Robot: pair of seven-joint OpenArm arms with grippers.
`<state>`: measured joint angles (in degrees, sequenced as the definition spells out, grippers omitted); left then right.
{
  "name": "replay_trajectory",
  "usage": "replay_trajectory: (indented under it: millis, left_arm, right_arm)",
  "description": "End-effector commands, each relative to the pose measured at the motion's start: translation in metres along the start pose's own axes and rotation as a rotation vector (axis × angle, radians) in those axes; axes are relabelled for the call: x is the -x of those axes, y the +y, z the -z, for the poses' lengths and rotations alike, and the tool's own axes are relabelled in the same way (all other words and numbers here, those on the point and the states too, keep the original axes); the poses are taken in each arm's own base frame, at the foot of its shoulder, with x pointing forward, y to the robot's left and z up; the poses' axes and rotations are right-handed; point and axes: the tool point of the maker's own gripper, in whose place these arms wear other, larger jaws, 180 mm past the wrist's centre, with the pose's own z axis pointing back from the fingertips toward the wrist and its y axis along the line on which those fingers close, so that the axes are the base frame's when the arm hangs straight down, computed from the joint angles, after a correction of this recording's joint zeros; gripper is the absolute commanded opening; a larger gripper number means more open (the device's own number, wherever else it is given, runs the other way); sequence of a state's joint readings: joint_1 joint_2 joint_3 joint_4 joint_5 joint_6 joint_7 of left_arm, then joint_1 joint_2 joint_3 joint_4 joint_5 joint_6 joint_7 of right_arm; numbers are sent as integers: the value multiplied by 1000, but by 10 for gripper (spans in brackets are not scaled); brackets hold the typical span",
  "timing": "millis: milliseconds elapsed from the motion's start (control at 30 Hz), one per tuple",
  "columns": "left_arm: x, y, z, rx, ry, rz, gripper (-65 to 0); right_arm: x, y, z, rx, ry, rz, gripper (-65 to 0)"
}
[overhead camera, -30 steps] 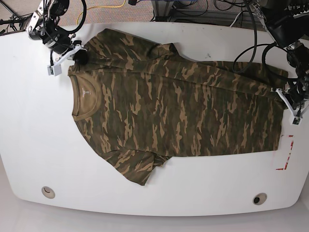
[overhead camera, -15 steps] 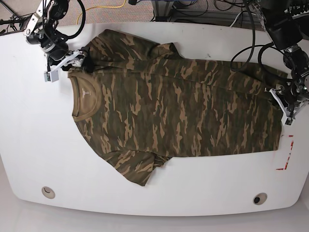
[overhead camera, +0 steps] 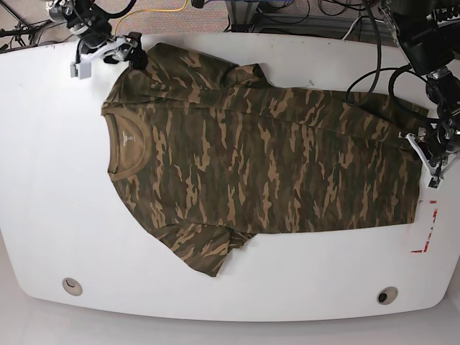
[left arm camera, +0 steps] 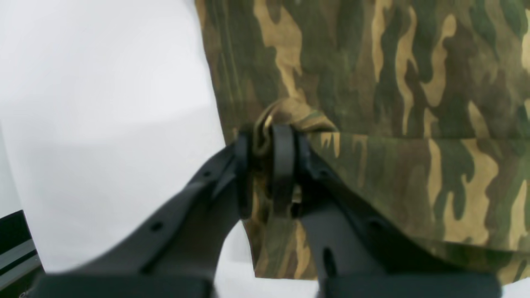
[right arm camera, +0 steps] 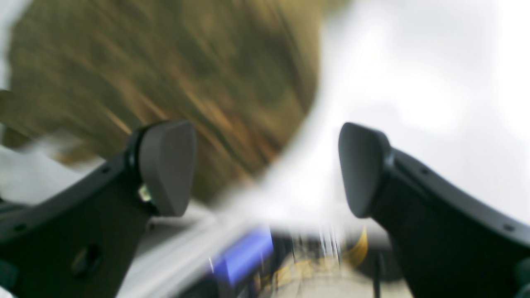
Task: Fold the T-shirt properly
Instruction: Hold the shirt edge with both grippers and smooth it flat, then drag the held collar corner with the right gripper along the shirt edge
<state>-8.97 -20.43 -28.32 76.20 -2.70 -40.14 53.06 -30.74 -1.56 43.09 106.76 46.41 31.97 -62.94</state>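
- Since the earlier base frames, the right gripper has climbed from the shirt's shoulder toward the upper left corner of the frame, and now sits near the table's far edge, just beside the upper sleeve.
- Its jaws stand spread wide in the right wrist view, with nothing between them; that view is badly blurred.
- At the right edge of the base frame, the left gripper has stayed almost still at the hem.
- In the left wrist view, this gripper is pinching a bunched fold of the shirt's edge.
- Spread flat across the middle of the white table lies the T-shirt, collar toward the left, hem toward the right.
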Motion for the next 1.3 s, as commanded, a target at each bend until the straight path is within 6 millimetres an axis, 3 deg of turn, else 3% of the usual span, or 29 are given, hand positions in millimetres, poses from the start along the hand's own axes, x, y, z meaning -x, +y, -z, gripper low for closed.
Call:
replay_trajectory:
  millis: [0, 567, 733, 900, 967, 1167, 1267]
  left_arm:
    - [-17, 14, -11, -37, -52, 12, -606]
    - [-21, 13, -14, -43, -64, 20, -607]
    - [-13, 14, -13, -42, -48, 17, -607]
    - [-12, 11, -12, -37, -44, 21, -607]
    - [-12, 11, -12, -37, -44, 21, -607]
    - [-12, 10, -12, -36, -44, 22, -607]
    - [-12, 10, -12, -36, -44, 22, -607]
  right_arm:
    - [-4, 9, -6, -34, -51, 6, -154]
    - [44, 31, 25, -133, 79, 97, -154]
    - [48, 34, 28, -148, 91, 100, -155]
    - [40, 43, 35, -175, 80, 83, -165]
    - [40, 45, 36, -181, 84, 80, -203]
    - [40, 51, 40, -198, 90, 72, -526]
    - [40, 52, 38, -196, 90, 69, -650]
